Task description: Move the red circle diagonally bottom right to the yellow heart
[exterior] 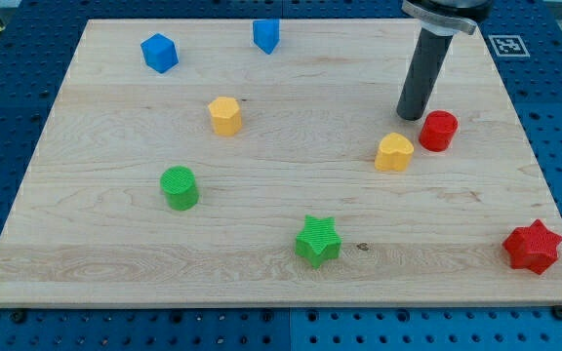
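The red circle (438, 131) is a short red cylinder at the view's right, just right of and slightly above the yellow heart (394, 152). The two stand close together with a small gap between them. My tip (413, 115) rests on the board just left of and a little above the red circle, above the yellow heart, very near the circle's upper left edge. The dark rod rises from it to the view's top edge.
A red star (533, 247) lies at the bottom right corner. A green star (317, 241) and a green cylinder (179, 187) lie lower centre and left. A yellow hexagon (225, 115) and two blue blocks (160, 53) (266, 35) lie at upper left. The wooden board (86, 253) sits on a blue perforated table.
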Tool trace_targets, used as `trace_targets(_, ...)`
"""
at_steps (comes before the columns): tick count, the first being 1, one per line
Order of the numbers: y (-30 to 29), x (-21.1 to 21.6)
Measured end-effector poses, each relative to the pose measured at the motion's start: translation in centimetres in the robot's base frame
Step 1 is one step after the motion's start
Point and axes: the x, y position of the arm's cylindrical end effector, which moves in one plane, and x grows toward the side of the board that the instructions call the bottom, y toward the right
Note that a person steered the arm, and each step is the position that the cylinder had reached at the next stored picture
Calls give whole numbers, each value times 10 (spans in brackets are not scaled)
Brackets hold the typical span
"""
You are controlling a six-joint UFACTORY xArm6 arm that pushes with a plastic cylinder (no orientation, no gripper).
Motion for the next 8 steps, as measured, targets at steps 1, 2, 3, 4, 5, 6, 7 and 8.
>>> trace_targets(1,9,19)
trace_targets(2,10,21)
trace_targets(3,14,21)
trace_targets(4,32,23)
trace_targets(5,38,25)
trace_targets(6,42,25)
trace_targets(7,42,22)
trace_targets(8,47,14)
